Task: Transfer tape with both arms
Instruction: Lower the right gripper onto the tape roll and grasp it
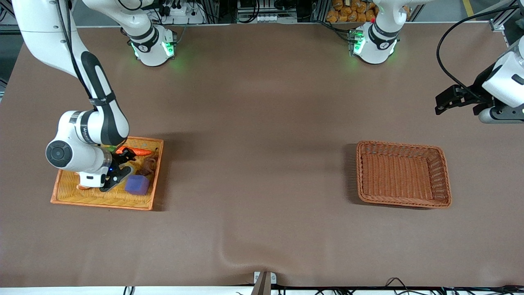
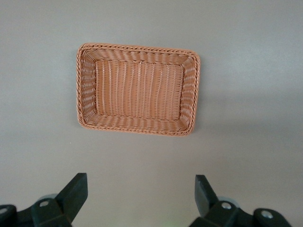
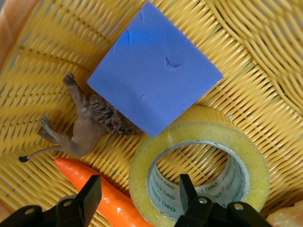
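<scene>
The tape, a yellowish roll with a grey core, lies flat in the yellow tray beside the purple cube. My right gripper is open and low over it. One finger is at the roll's hole, the other over the carrot, so the jaws straddle the roll's wall. In the front view the right gripper is down in the tray and hides the tape. My left gripper waits open and empty above the table at the left arm's end; it also shows in its wrist view.
The tray also holds a brown toy animal, the cube, the carrot and a pale orange item. An empty brown wicker basket stands toward the left arm's end and shows in the left wrist view.
</scene>
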